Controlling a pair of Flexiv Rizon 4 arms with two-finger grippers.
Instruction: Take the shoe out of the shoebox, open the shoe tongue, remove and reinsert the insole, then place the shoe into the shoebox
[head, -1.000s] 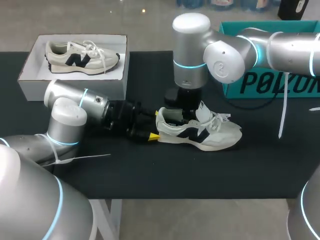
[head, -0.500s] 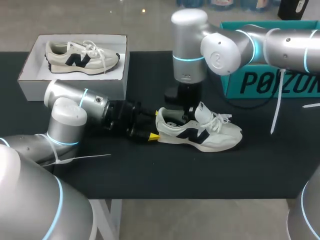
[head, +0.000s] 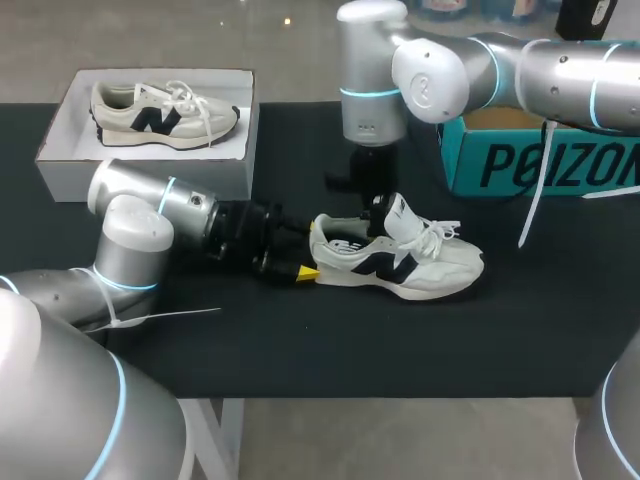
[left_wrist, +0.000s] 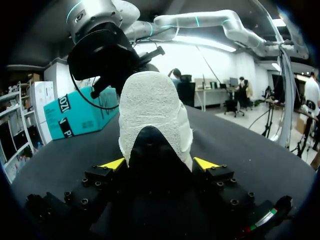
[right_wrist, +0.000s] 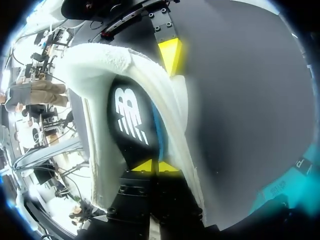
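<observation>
Shoe (head: 420, 268) lies on its sole on the black bench (head: 400, 340), toe toward my right, where it was a second ago. The left end effector (left_wrist: 157, 164) has not moved either: its yellow tips stand apart on either side of the heel, both pressed to it, clamping it. The right arm differs: it has drawn upward and toward the far edge, uncovering more of the teal box (head: 545, 165) behind it. The right end effector (right_wrist: 157, 166) hangs just above the shoe's opening, tips pinched together with no gap, and the dark insole (right_wrist: 129, 117) runs right up to them (it looks gripped by its edge, though the contact is hard to see). The tongue (head: 400, 213) stands up beside that end effector, the laces (head: 440, 236) loose over the forefoot. A white logo marks the insole. Farther back, the teal box at my right carries large dark lettering; the white shoebox (head: 140, 178) at my left holds a second shoe (head: 165, 112), well apart from the first
</observation>
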